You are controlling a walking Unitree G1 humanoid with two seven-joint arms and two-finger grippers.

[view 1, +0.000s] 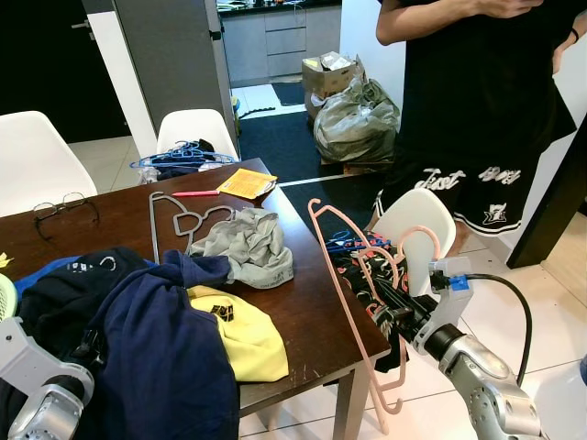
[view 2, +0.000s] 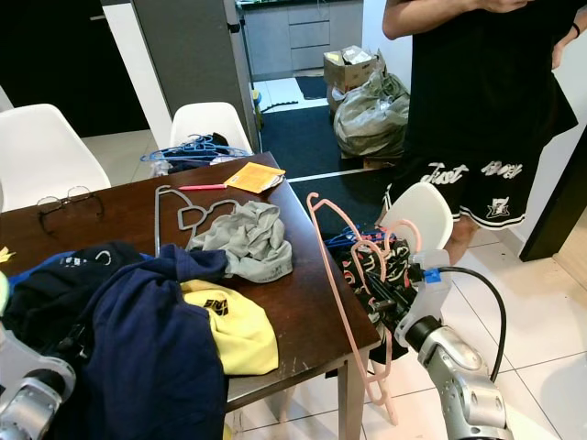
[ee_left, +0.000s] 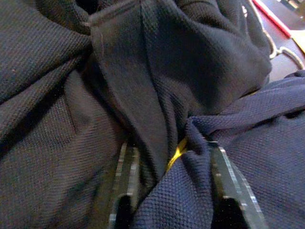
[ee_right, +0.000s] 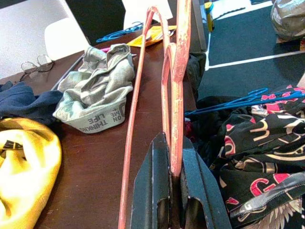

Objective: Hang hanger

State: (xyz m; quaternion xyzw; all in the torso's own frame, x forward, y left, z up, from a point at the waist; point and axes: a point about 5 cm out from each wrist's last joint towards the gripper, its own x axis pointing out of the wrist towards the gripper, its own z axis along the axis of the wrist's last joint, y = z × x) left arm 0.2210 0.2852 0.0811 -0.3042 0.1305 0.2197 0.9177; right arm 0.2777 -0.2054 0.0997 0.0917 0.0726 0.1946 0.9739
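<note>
My right gripper (ee_right: 174, 143) is shut on a pink hanger (ee_right: 179, 71), held upright just off the right edge of the dark wooden table (view 1: 312, 312). The hanger's long arm (view 1: 336, 275) slants down past the table corner. My left gripper (ee_left: 169, 152) is buried in a navy garment (view 1: 156, 339) at the near left of the table. Its fingers (ee_left: 125, 181) stand apart with bunched navy cloth between them. Grey hangers (view 1: 174, 215) lie flat on the table further back. Blue hangers (view 1: 183, 158) rest on the far white chair.
A grey garment (view 1: 248, 243), a yellow garment (view 1: 243, 339), glasses (view 1: 64, 209) and an orange paper (view 1: 246, 181) lie on the table. A white chair (view 1: 417, 225) to the right carries a patterned black garment (view 1: 367, 284). A person (view 1: 486, 101) stands behind it, near full bags (view 1: 353, 110).
</note>
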